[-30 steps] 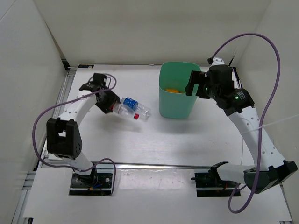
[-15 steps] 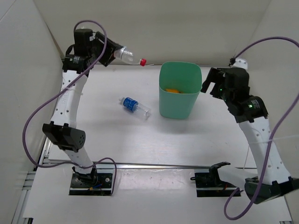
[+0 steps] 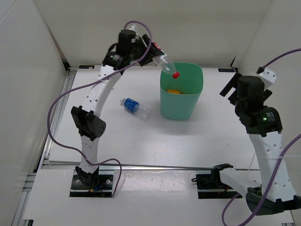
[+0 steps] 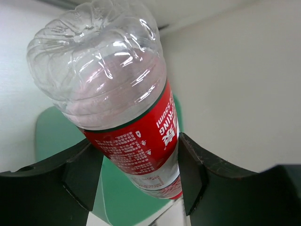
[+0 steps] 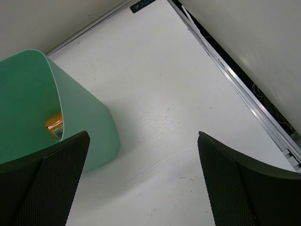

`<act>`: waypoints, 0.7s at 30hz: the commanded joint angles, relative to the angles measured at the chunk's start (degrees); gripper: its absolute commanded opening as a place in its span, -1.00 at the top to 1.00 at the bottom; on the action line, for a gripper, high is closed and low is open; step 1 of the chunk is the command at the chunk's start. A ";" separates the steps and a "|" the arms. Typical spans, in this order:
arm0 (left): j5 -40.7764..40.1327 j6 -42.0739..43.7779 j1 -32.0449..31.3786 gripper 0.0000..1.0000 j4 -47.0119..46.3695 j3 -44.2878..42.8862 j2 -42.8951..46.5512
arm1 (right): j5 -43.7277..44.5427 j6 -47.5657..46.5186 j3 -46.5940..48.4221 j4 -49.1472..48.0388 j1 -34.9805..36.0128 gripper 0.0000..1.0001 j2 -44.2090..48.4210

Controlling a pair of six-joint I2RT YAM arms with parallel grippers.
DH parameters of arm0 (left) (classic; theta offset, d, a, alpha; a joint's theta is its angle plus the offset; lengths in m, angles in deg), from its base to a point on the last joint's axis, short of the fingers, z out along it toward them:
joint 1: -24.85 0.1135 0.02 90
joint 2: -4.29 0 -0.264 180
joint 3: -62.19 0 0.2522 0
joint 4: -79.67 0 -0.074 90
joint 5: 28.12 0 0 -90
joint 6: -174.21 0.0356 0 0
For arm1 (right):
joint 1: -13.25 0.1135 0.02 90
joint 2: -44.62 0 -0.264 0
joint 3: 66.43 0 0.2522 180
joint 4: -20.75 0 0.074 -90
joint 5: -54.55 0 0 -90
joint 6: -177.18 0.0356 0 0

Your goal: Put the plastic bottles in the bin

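The top external view looks down on the whole desk (image 3: 141,141) from above its near edge. The left wrist view, very close, apparently faces the bin (image 4: 52,135). The right wrist view shares it, facing the far right corner.

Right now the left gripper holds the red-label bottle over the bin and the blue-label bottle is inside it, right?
No: the top view shows the blue-label bottle lying on the table left of the bin. The left gripper does hold the red-label bottle over it.
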 commanded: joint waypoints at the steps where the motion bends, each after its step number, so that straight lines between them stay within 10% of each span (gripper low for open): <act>1: -2.30 7.67 -4.57 -0.14 -0.79 -2.14 0.40 | 1.96 1.29 0.77 0.70 -0.47 -0.98 1.42; 10: -9.69 14.72 -9.59 -0.48 -0.79 -1.52 -1.98 | -2.17 1.29 -1.52 1.23 -0.47 -0.98 2.48; 13: -10.75 15.51 -10.20 -0.98 -0.79 -0.91 -1.27 | -3.22 1.29 -2.05 1.23 -0.47 -0.98 2.48; 21: -18.82 13.68 -9.25 -1.00 -0.79 -2.51 4.85 | -5.06 1.81 -3.72 -0.62 -0.47 -0.98 0.81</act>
